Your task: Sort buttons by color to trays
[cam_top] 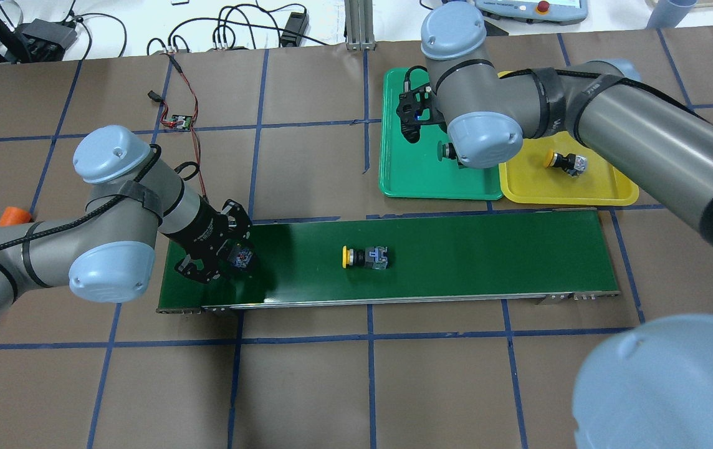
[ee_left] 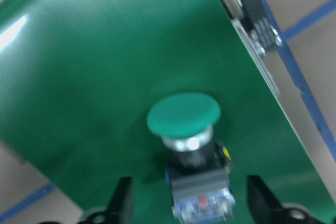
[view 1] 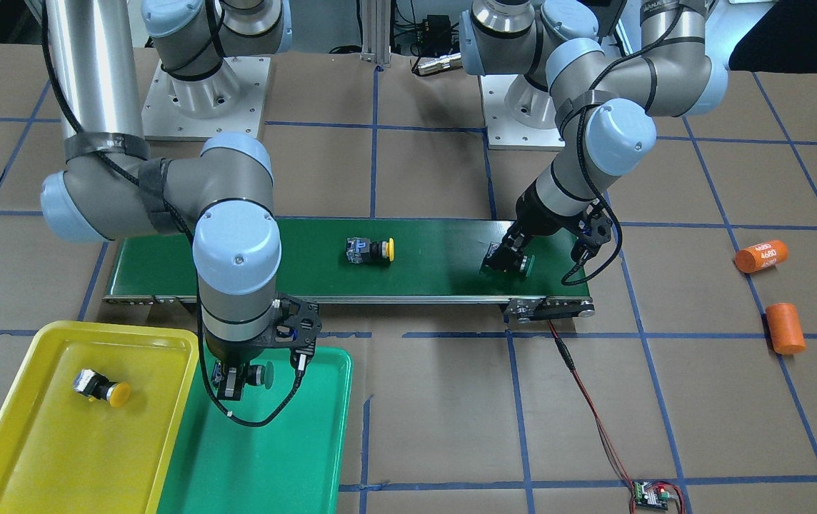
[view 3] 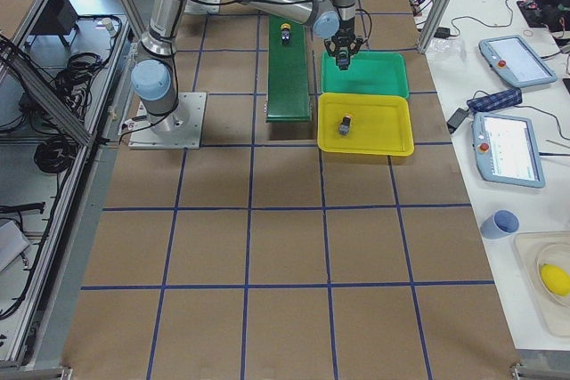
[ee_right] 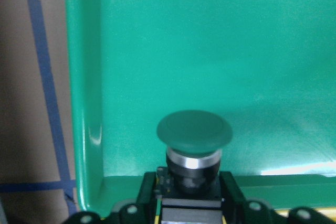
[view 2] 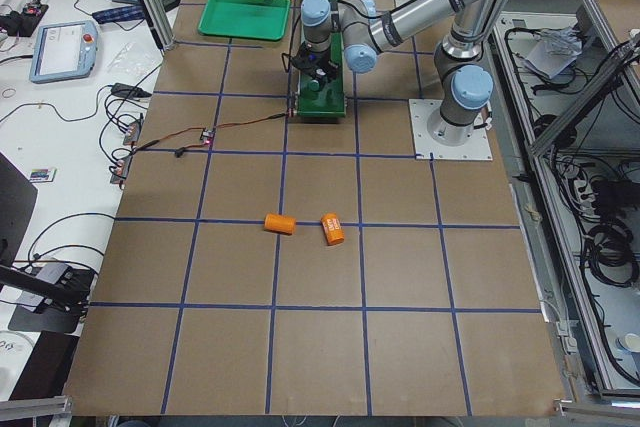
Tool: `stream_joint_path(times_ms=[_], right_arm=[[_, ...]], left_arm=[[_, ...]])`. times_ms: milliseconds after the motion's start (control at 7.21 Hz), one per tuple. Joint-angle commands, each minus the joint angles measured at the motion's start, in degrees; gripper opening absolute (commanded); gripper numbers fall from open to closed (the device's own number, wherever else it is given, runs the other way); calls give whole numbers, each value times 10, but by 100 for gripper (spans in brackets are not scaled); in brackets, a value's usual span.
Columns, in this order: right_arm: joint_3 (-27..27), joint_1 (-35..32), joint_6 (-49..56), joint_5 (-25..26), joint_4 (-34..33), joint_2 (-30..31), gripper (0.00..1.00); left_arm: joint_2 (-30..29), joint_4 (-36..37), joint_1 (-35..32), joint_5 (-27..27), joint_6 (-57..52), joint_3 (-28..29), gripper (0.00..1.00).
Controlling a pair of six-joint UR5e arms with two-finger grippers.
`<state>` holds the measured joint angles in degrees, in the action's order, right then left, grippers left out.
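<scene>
Our right gripper (ee_right: 191,192) clamps one green button (ee_right: 194,128), cap-forward over the green tray's (ee_right: 84,77) corner — left gripper (ee_left: 193,203) spread apart astride the other button (ee_left: 184,113), near the belt's (ee_left: 94,77) edge.

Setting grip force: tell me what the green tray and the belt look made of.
Green tray: probably moulded plastic, glossy, judging by highlights on its rounded rim. Belt: apparently smooth rubbery or PVC sheet, semi-gloss; it mirrors light streaks.
</scene>
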<state>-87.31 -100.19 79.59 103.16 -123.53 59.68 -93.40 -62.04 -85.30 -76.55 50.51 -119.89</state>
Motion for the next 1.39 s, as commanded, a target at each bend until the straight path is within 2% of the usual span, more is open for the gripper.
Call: stream_joint_path(times_ms=[0,139,277,416,554,693,832,970,1109,1248], right_arm=[[9,1,2,-2,-19,-16,82],[9,1,1,-3,-19,-14,88],[9,3,0,-8,-15,-6,88],[2,5,1,-9,2,21,88],[-2,-1,1,-17,61,56,87],[-25,-1,2,-50,70,94,88],[-60,-1,6,-54,72,136,96],[-113,-5,5,-54,80,178,100],[-174,-5,4,-55,79,207,100],[-209,-6,3,-56,78,216,100]], left_arm=[[23,-81,10,-37,-86,72,100],[30,-164,49,-108,-231,89,100],[40,-197,128,-122,-352,85,100],[43,-198,204,-122,-476,83,100],[42,-193,275,-121,-617,83,100],[41,-190,344,-123,-737,82,100],[31,-193,396,-122,-785,81,100],[18,-190,440,-122,-880,79,100],[11,-175,475,-139,-964,81,100],[3,-128,492,-160,-1007,78,100]])
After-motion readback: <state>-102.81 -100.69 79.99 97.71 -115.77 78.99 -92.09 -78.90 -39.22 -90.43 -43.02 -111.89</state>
